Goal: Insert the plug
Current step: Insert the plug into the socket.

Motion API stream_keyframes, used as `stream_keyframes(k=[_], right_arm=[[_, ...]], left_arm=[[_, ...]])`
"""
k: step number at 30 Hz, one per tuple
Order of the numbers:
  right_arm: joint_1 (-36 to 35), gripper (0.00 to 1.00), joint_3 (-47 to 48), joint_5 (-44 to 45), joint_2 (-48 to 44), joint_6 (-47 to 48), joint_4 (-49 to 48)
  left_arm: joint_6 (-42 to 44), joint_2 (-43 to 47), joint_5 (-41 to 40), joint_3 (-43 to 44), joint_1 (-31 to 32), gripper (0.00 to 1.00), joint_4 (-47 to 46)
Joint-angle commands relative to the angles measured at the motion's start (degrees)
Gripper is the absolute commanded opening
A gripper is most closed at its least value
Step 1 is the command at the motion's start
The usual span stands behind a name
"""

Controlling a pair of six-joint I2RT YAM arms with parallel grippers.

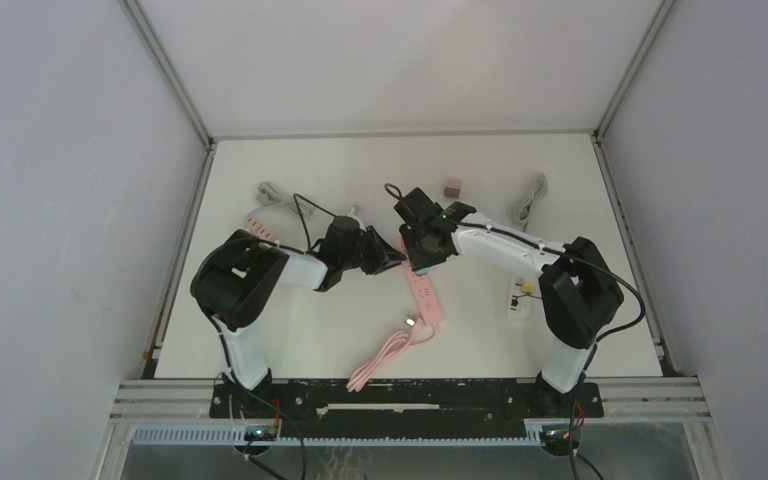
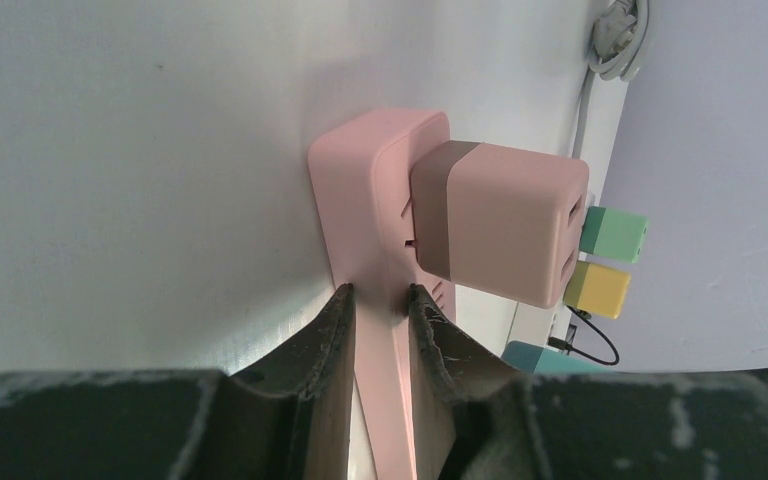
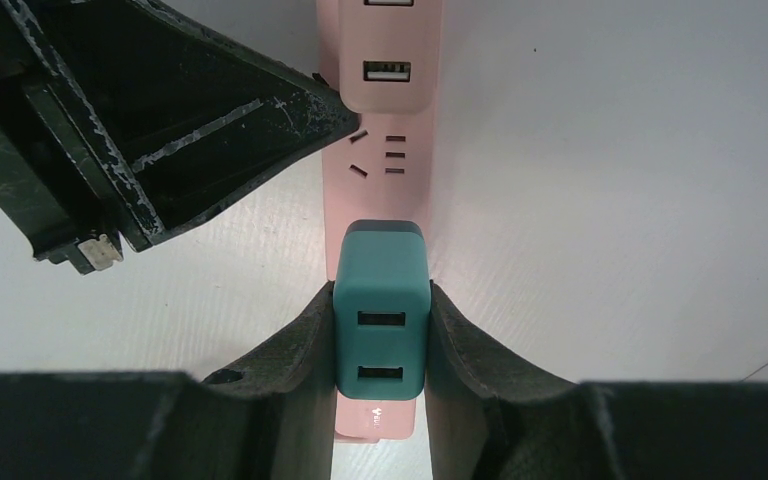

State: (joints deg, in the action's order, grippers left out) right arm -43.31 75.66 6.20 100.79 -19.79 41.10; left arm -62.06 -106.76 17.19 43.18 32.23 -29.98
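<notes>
Right gripper (image 3: 380, 300) clamping the teal plug (image 3: 380, 275), left gripper (image 2: 380, 300) pinching the pink strip (image 2: 375, 180), I move the plug over the socket, still tilted.

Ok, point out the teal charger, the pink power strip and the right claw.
teal charger (image 3: 381, 345): right wrist view, front face between its USB ports.
pink power strip (image 3: 415, 192): right wrist view, bare top just below the socket slots.
right claw (image 3: 381, 292): right wrist view, midway between its fingertips.
</notes>
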Motion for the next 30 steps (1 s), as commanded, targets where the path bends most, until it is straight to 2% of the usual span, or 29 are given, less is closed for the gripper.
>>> stream_keyframes(k=[1, 19, 30], right_arm=[[-0.59, 0.00, -0.35, 0.94, 0.32, -1.21, -0.27], [-1.51, 0.00, -2.09, 3.50, 1.16, -1.49, 0.01], [-1.10, 0.00, -4.72, 2.79, 1.06, -2.84, -4.55]], left_arm=[[1.44, -2.36, -2.86, -1.69, 0.91, 0.27, 4.92], [1.27, -2.22, -2.94, -1.78, 0.99, 0.27, 4.88], [1.16, -2.31, -2.85, -1.72, 1.08, 0.27, 4.92]])
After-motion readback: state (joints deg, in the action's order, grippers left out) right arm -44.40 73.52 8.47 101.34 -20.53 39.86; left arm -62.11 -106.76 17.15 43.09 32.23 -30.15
